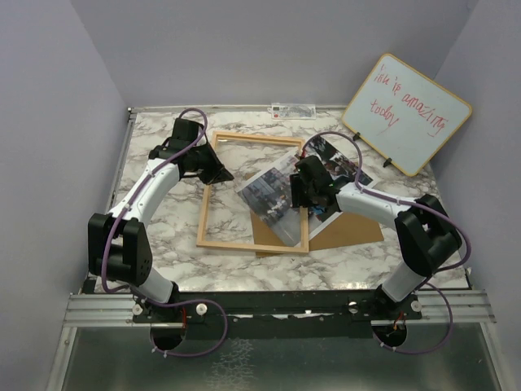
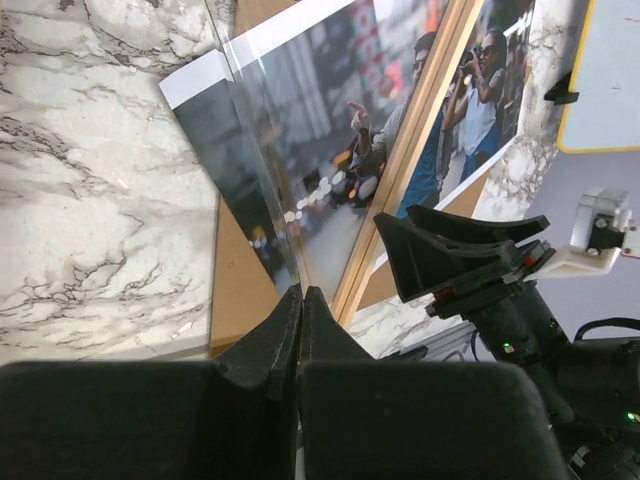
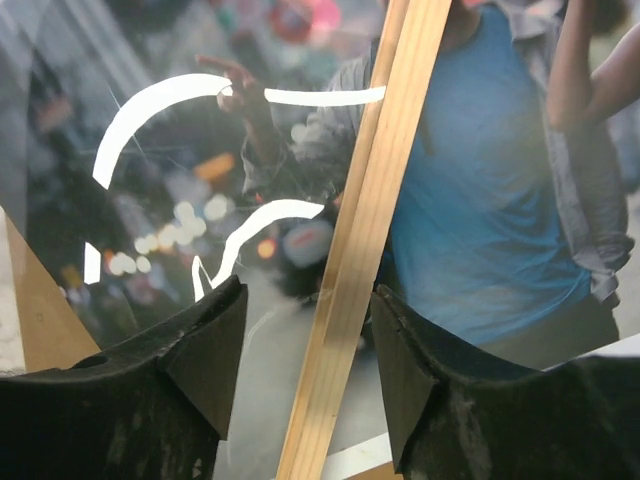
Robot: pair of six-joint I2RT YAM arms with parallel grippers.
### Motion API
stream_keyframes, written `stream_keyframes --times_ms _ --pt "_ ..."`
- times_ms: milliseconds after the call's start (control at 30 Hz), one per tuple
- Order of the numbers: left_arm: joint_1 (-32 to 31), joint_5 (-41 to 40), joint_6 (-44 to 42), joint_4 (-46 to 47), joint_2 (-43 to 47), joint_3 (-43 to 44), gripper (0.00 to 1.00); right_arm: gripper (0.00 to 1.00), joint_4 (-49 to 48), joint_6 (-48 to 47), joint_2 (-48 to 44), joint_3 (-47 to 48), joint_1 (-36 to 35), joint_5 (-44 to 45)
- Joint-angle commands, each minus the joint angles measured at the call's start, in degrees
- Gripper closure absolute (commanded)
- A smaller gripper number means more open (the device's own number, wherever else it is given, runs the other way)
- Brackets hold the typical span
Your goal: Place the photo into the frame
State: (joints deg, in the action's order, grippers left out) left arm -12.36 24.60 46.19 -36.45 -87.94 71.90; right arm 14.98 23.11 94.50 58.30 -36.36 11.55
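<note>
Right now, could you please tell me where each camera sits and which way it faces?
Top external: above and behind the arms, looking down on the table, frame and photo; both arms show, bases at the bottom.
Left wrist: on the left arm, looking along the left gripper, shut on the pane edge; right gripper at right.
Right wrist: on the right arm, looking down between its open fingers straddling the frame's rail.
Shared: both wrist views show the photo's blue-shirted man beside the rail.
</note>
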Motion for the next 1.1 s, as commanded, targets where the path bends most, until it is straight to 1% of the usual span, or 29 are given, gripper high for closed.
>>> stream_keyframes --times_ms 0,133,233,333,400,567,700,767,800,833,867,933,967,1067 --pt "1.1 0.7 -2.2 0.7 0.3 0.6 1.00 0.47 5.3 0.9 2.7 -0.6 0.1 -2.3" --pt "1.5 1.8 -7.2 0.8 0.7 -1.5 1.00 0.56 7.5 2.9 3.8 0.4 0.1 0.7" --pt "1.5 1.4 -13.0 1.1 1.9 -5.5 1.00 0.59 7.9 5.2 4.3 0.5 0.1 1.1" --pt "1.5 0.1 -17.4 3.8 4.0 -11.7 1.00 0.60 8.1 6.9 5.1 0.9 0.2 0.4" --pt "1.4 -1.4 -18.9 4.3 5.1 -14.5 1.00 0.61 8.8 7.4 5.7 1.5 0.2 1.1" --pt "1.4 -0.9 -21.8 6.8 7.4 -19.0 1.00 0.63 9.1 8.0 6.3 2.2 0.2 0.3" --pt "1.4 -1.7 -20.3 9.7 7.6 -21.5 1.00 0.63 8.2 8.3 6.6 1.8 0.2 -0.2" --pt "1.4 -2.2 -18.8 11.3 6.5 -21.7 0.88 0.63 7.9 8.4 7.1 1.7 0.2 -0.4" --pt "1.4 -2.8 -18.0 12.1 5.8 -21.5 0.78 0.63 7.8 8.4 7.3 1.6 0.2 -0.5" --pt "1.5 -3.4 -17.2 12.8 5.1 -21.3 0.66 0.63 7.7 8.3 7.4 1.6 0.2 -0.6" --pt "1.5 -3.7 -16.5 13.5 4.5 -21.0 0.59 0.63 7.4 8.1 7.5 1.4 0.2 -0.6" --pt "1.7 -3.4 -15.0 15.2 3.1 -20.9 0.48 0.62 7.2 8.0 7.6 1.1 0.4 -0.7" --pt "2.0 -3.1 -14.0 16.1 2.7 -21.0 0.45 0.62 7.0 7.9 7.6 0.9 0.7 -1.1" --pt "3.6 -0.3 -11.8 19.0 0.6 -21.7 0.41 0.61 6.4 7.3 7.4 0.5 1.4 -2.0"
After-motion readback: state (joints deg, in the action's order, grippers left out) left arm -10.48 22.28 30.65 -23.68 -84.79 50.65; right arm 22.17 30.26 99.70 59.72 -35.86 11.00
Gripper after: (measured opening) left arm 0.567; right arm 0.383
